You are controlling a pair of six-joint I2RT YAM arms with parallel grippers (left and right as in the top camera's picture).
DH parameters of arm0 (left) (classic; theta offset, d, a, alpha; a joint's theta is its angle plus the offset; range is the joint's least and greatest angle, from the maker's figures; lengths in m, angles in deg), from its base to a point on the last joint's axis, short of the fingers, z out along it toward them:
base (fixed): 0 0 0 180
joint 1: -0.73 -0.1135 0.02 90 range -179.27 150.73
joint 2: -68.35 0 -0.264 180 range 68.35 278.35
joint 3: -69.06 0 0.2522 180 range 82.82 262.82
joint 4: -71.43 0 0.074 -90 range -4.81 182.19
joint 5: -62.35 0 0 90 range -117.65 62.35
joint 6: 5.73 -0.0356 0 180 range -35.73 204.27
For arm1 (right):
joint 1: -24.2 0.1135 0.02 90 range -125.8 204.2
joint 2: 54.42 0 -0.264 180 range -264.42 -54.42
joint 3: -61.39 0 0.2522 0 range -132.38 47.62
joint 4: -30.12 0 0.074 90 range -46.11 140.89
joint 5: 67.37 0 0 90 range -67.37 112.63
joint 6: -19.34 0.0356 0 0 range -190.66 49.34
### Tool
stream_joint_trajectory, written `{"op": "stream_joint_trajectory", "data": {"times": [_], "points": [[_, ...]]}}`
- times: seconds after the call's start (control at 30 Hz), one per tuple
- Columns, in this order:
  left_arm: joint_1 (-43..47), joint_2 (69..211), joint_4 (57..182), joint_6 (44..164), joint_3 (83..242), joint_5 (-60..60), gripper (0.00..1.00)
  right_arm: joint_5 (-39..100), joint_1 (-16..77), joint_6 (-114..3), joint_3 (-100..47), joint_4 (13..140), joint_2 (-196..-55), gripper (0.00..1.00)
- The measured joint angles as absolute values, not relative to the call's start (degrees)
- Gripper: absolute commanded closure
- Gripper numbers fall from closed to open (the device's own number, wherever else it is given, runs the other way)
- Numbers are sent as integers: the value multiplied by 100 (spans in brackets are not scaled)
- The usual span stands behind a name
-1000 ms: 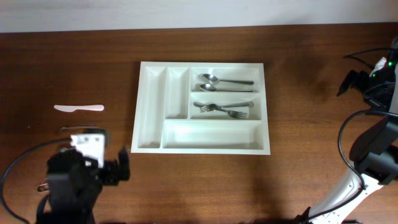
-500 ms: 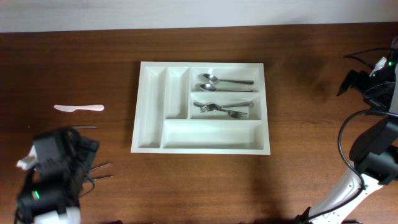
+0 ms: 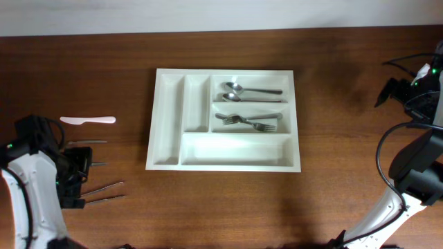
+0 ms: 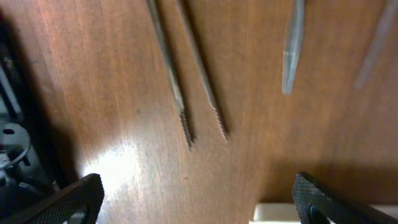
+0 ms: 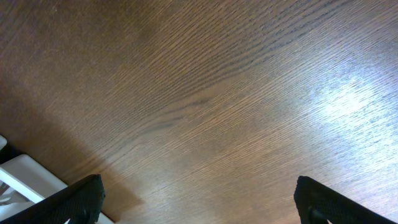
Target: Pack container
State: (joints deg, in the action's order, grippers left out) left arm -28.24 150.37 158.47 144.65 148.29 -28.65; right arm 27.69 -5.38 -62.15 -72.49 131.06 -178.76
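Observation:
The white cutlery tray (image 3: 168, 119) lies at the table's middle. Two spoons (image 3: 250, 91) lie in its top right compartment and forks (image 3: 247, 122) in the one below; the long bottom compartment and the two narrow upright ones are empty. My left gripper (image 3: 77, 180) is open and empty, at the left, above two thin metal knives (image 3: 104, 191). The left wrist view shows these two serrated knives (image 4: 186, 87) ahead of the open gripper (image 4: 199, 208), and two more knives (image 4: 292, 50) to the right. My right gripper (image 3: 389, 91) is open and empty at the far right.
A pale plastic knife (image 3: 88, 120) lies at the far left, with a thin metal knife (image 3: 88, 142) just below it. A corner of the tray (image 5: 25, 177) shows in the right wrist view, the rest there is bare wood. The right arm's cables hang at the right edge.
My left arm has swung left and turned, so its gripper now sits low beside the metal knives at the left. The right arm and the tray's contents have not moved.

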Motion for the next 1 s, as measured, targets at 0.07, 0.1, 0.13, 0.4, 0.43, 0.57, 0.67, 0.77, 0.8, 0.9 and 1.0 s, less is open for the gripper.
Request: {"op": "stream_joint_trajectory", "data": {"times": [0.07,0.1,0.13,0.4,0.43,0.57,0.67,0.77,0.8,0.9,1.0], "points": [[-2877,15087,15871,14498,14829,-2926,1,2769,-538,-6212,-7249,13106,-17876,1],[-2894,15061,15873,14502,14829,-2992,1,2769,-536,-6217,-7249,13106,-17876,1],[-2894,15019,15868,14505,14829,-3068,1,2769,-538,-6215,-7249,13106,-17876,1],[-3172,14506,15436,14439,14329,-3440,1,2769,-536,-6212,-7249,13106,-17876,1],[-3275,14514,15405,14437,14235,-3453,1,2769,-538,-6212,-7249,13108,-17876,1],[-3922,14512,15060,14382,13898,-3472,1,2769,-538,-6212,-7249,13106,-17876,1],[-4094,14512,14671,14205,13846,-3477,1,2769,-538,-6215,-7249,13106,-17876,1],[-4103,14573,14378,14100,13627,-3477,1,2769,-538,-6215,-7249,13106,-17876,1],[-4103,14630,14362,14122,13562,-3475,1,2769,-538,-6217,-7249,13106,-17876,1],[-4103,14906,14120,14260,13306,-3464,1,2769,-538,-6215,-7249,13106,-17876,1],[-4103,15116,13928,14288,13262,-3405,1,2769,-538,-6215,-7249,13108,-17876,1]]}}
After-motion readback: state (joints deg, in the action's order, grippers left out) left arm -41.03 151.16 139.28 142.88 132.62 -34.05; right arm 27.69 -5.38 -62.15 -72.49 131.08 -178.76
